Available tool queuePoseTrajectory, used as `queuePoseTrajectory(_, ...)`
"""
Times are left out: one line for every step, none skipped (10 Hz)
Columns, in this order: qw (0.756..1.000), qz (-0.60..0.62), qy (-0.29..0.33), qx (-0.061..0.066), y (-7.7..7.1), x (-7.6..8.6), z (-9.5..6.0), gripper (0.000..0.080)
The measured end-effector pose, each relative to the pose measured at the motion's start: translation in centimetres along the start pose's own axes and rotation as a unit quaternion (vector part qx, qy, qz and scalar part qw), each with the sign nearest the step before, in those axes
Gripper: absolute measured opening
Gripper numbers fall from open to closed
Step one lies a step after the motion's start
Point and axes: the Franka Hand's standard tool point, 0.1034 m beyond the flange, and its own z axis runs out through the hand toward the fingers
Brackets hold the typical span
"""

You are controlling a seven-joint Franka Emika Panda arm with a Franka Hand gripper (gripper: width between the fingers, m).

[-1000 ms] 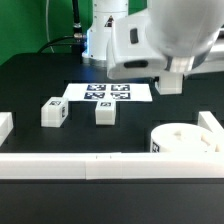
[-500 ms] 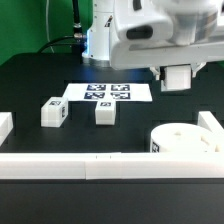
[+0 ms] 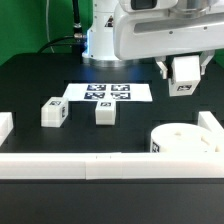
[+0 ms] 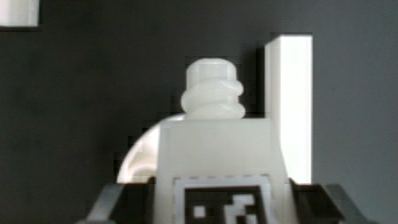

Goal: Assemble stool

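My gripper is shut on a white stool leg, held in the air above the table at the exterior view's right, its tag facing the camera. In the wrist view the leg fills the middle between the dark fingers, its threaded tip pointing away from the gripper. The round seat lies below and nearer the front, at the exterior view's right. Two more legs lie on the table toward the exterior view's left.
The marker board lies flat behind the two loose legs. A long white bar runs along the front edge, with short white pieces at the left and right. The white bar shows beyond the held leg.
The arm has carried the held leg toward the exterior view's right and turned it, so its tag now faces the camera. The loose legs and seat have not moved.
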Motion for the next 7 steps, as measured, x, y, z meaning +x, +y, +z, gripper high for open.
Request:
queuePoseTrajectory(0.999, -0.006, 0.035, -0.001, 0.0, 0.3, 0.0, 0.0334)
queuePoseTrajectory(0.998, -0.016, 0.057, -0.001, -0.2, 0.9, 0.0, 0.0334)
queuePoseTrajectory(0.994, -0.018, 0.110, 0.002, -0.2, 2.3, -0.2, 0.0334)
queuePoseTrajectory(0.990, -0.016, 0.142, 0.002, 0.0, 2.4, 0.1, 0.0334)
queuePoseTrajectory(0.987, -0.017, 0.161, 0.001, 0.0, 2.4, 0.2, 0.0334)
queuePoseTrajectory(0.978, -0.017, 0.210, 0.000, 0.0, 3.0, -0.1, 0.0334)
queuePoseTrajectory(0.969, -0.018, 0.247, -0.002, 0.1, 3.0, 0.1, 0.0334)
